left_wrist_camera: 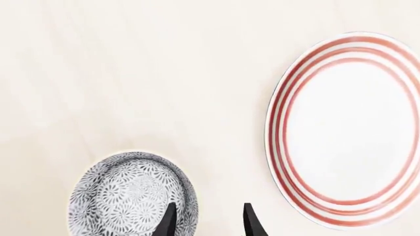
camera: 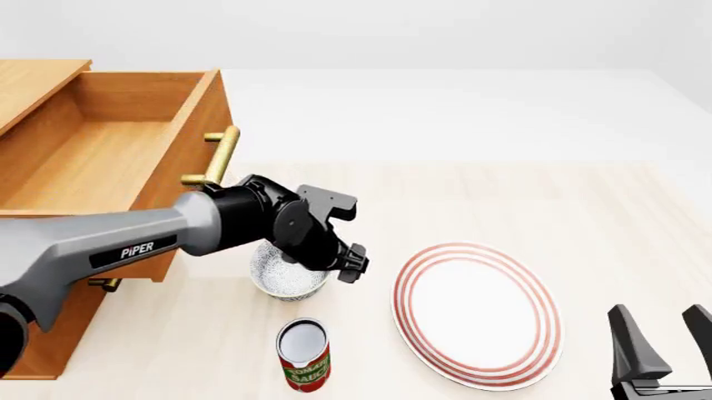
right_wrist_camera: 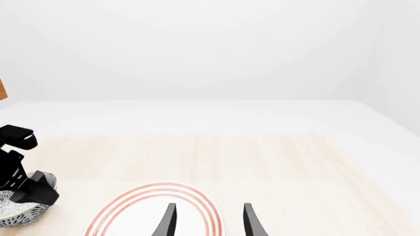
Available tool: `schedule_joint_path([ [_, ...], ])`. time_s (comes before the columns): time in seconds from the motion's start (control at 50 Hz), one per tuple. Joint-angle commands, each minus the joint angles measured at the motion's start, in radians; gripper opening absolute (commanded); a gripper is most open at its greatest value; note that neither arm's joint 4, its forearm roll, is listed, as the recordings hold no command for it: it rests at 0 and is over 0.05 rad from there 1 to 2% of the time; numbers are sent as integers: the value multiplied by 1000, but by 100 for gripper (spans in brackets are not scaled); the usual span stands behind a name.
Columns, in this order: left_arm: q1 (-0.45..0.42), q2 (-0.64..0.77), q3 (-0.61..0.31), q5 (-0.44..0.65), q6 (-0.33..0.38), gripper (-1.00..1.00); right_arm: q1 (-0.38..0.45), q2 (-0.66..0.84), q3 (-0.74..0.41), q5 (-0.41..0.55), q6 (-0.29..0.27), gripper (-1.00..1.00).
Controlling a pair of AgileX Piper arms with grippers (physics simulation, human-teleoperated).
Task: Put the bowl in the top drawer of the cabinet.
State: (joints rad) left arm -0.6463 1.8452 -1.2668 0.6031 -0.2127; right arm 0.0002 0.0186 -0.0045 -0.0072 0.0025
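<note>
Pale wood tabletop (camera: 534, 200) stretches out under a blank white backdrop, with plenty of bare surface on the far side of both arms.

From where I stand, the left pincer (left_wrist_camera: 208, 221) hangs over the bowl (camera: 287, 282), pointing down at it. Its wrist camera shows two dark fingertips (left_wrist_camera: 169, 220) spread moderately apart, one over the bowl's rim on the side nearest the plate, the other over bare table between bowl and plate. I cannot tell whether that fingertip touches the rim; nothing is gripped between them. In the front view the pincer's body hides much of the bowl.

The bowl (left_wrist_camera: 131, 196) sits on the table directly below this pincer, upright, speckled inside and out. Just beyond the pincer toward the arm's own base stands the cabinet (camera: 33, 92), with the top drawer (camera: 112, 142) pulled out and open, its brass handle (camera: 223, 158) close to the arm's wrist. The red-ringed plate (camera: 478, 312) lies on the pincer's other side, near the bowl but apart from it. A tomato sauce can (camera: 303, 354) stands upright just on the near side of the bowl, a narrow gap between them.

The right pincer (camera: 664, 343) rests low at the near right corner, fingers parted and empty, just past the plate's edge (right_wrist_camera: 157, 196), well away from the bowl.
</note>
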Motion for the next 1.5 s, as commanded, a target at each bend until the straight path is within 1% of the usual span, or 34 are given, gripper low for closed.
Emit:
schedule_joint_path([
  [0.02,3,11,15,-22,0,100,0,0,0,0,0,100],
  [0.28,24,29,13,-30,1,100,0,0,0,0,0,100],
  [0.58,12,40,32,-53,-20,100,0,0,0,0,0,100],
  [1.5,16,80,55,-97,-31,100,0,0,0,0,0,100],
])
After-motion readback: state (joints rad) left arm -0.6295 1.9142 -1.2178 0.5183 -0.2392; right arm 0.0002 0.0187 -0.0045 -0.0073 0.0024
